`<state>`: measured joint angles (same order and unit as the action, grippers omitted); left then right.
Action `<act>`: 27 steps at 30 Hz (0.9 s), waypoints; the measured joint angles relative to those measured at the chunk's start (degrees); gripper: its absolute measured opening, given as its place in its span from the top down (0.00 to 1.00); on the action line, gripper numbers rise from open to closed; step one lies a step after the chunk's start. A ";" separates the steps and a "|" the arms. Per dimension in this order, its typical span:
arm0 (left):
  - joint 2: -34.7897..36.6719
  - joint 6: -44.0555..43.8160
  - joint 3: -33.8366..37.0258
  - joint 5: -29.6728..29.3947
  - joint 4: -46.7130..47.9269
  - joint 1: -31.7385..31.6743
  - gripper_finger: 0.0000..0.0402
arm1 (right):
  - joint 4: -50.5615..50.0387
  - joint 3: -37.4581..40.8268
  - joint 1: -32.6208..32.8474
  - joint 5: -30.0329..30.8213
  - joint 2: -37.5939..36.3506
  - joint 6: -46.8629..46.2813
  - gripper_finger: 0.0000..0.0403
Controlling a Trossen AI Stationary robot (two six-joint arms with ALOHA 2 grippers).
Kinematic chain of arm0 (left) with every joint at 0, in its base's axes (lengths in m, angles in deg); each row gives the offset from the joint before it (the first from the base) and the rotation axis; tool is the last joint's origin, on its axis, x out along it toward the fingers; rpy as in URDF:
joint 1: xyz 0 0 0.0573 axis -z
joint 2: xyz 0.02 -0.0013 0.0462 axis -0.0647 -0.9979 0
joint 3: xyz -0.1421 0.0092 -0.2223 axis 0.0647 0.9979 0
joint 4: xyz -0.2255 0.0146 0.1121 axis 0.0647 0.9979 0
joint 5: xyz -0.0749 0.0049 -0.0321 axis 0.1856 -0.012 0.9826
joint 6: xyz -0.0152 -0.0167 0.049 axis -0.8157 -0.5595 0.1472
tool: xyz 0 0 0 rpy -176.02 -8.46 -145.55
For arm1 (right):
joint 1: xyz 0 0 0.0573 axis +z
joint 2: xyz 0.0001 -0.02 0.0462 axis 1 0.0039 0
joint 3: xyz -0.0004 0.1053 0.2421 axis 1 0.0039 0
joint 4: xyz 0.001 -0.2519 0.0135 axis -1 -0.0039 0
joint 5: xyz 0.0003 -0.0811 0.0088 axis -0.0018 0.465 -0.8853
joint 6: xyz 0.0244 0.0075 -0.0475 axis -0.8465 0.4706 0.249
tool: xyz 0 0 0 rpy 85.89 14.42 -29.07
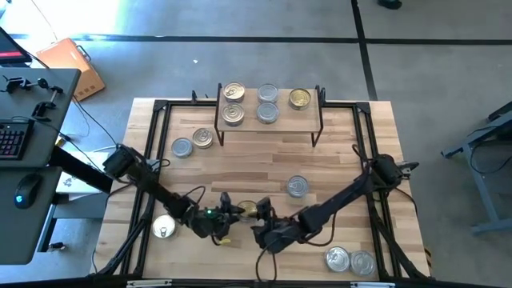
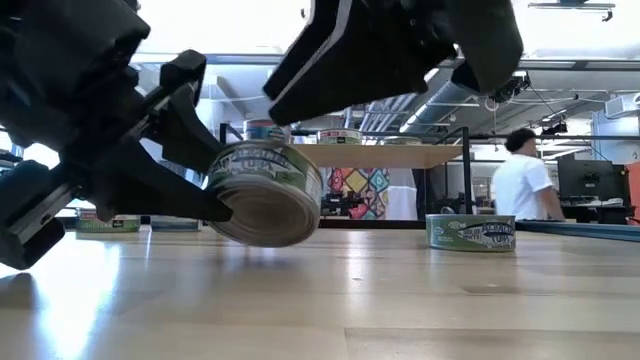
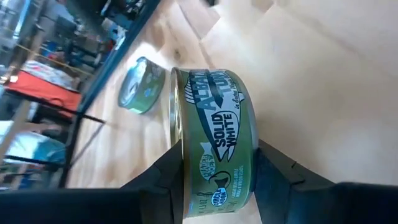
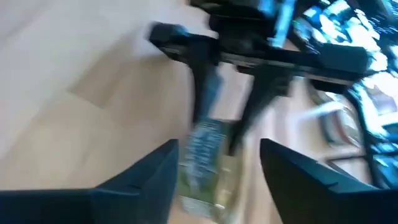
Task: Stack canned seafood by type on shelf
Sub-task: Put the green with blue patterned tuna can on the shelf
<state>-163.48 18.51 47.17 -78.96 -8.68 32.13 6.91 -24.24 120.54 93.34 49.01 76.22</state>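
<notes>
A green-labelled tin (image 3: 214, 143) of canned seafood is tilted in the air above the table's front middle, with my left gripper (image 1: 234, 211) shut on it. My right gripper (image 4: 217, 180) is open just right of it, its fingers higher than the tin (image 4: 205, 162) and touching nothing. The shelf (image 1: 280, 124) at the far middle carries several tins (image 1: 234, 91) on its wooden top. Loose tins rest flat on the table: two at far left (image 1: 182, 147), one at centre right (image 1: 297, 186), one at near left (image 1: 164, 228), two at near right (image 1: 338, 258). My left gripper pinches the tin's two flat faces (image 3: 177, 155) between its two fingers (image 3: 273, 177), the labelled side wall showing between them. The fingers come from the table's left, slanting down. The tin (image 2: 265, 195) is held tilted; its lower rim is clear of the table.
The black frame rails (image 1: 156, 144) run along the table's sides. Bare wood lies between the shelf and the grippers. A person (image 2: 522, 180) stands in the room beyond the table. A desk with a keyboard (image 1: 12, 140) is off the table's left edge.
</notes>
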 joint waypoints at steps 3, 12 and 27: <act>0.04 -1.76 -0.04 2.39 -1.04 -1.43 0.71 | -2.59 -0.23 0.14 3.42 0.00 -1.90 0.39; 0.15 -3.96 -0.09 2.18 -2.99 -3.70 0.71 | -2.21 3.01 0.00 3.14 0.09 -4.88 0.36; 0.28 -2.63 -0.16 2.08 -5.37 -3.52 0.68 | -1.66 3.10 -2.79 2.51 1.87 -6.58 0.59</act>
<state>-163.20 15.88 47.01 -76.88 -14.05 28.61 5.26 -21.14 117.74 95.85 50.88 69.64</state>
